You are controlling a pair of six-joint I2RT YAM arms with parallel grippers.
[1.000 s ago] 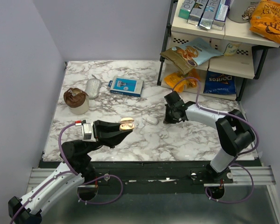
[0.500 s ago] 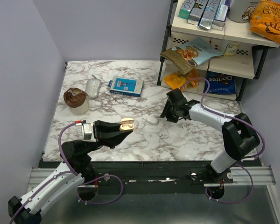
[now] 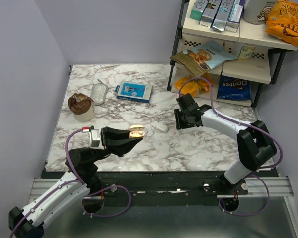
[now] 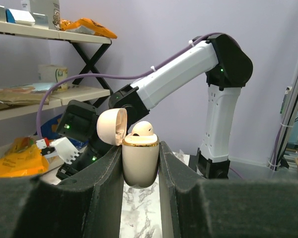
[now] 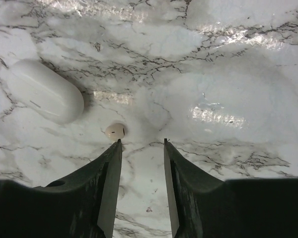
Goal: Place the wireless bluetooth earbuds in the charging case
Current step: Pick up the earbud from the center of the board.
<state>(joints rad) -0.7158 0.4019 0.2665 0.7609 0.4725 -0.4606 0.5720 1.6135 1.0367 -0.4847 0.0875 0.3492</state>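
Observation:
My left gripper point(image 3: 135, 134) is shut on a beige charging case point(image 3: 135, 131), held above the table's front left with its lid flipped open. In the left wrist view the case point(image 4: 140, 163) sits between the fingers point(image 4: 102, 183), and one white earbud point(image 4: 143, 129) rests in its top. My right gripper point(image 3: 182, 121) is open just above the marble table. In the right wrist view a tiny white earbud point(image 5: 115, 131) lies on the table just beyond the left fingertip of that gripper point(image 5: 141, 142), outside the gap.
A white oval case point(image 3: 161, 127) lies beside the right gripper; it also shows in the right wrist view point(image 5: 42, 97). A brown-topped cup point(image 3: 81, 106), a flat grey dish-like thing and a blue box point(image 3: 134, 91) sit at the back left. A shelf rack point(image 3: 223, 69) with snack bags stands at the back right.
My right gripper has shifted slightly back and to the right, staying low over the table. The left gripper still holds the open case in nearly the same place.

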